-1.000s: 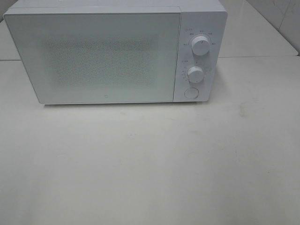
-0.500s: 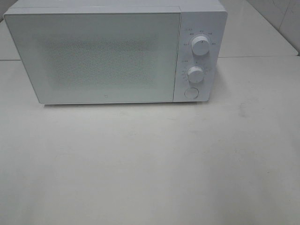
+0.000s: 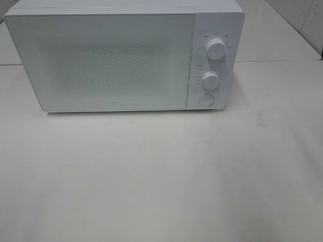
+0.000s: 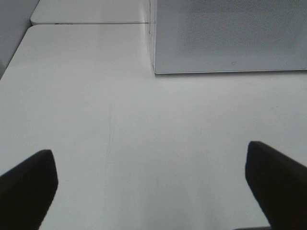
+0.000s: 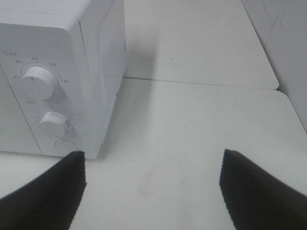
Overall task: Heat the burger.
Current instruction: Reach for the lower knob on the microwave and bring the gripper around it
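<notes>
Looking down from the high camera, we see a white boxy microwave (image 3: 116, 55) with softly rounded corners standing at the back of a pale, matte desk (image 3: 161, 176). Its door (image 3: 101, 60) is shut: a flat, smooth panel with a fine dotted mesh across the middle that hides whatever lies behind it. To the right of the door runs a narrow control strip with two cylindrical white dials, the upper knob (image 3: 216, 49) above the lower knob (image 3: 210, 79), each ringed by tiny printed marks too small for us to read. Beneath them sits a flat round button (image 3: 205, 100).

We find the burger in none of the views, so we cannot tell where it is.

The left gripper (image 4: 149, 155) hovers above bare desk in front of the microwave's lower door corner. Its dark, matte, wedge-shaped fingers (image 4: 29, 187) stand wide apart with nothing between them. A faint hairline scratch (image 4: 109, 134) runs across the surface there.

The right gripper (image 5: 153, 158) hangs beside the control end of the microwave, its jaws likewise spread wide and holding nothing. A thin seam (image 5: 201, 82) divides the desk into two slabs with rounded corners, and a dull smudge (image 5: 148, 177) marks the nearer slab.
</notes>
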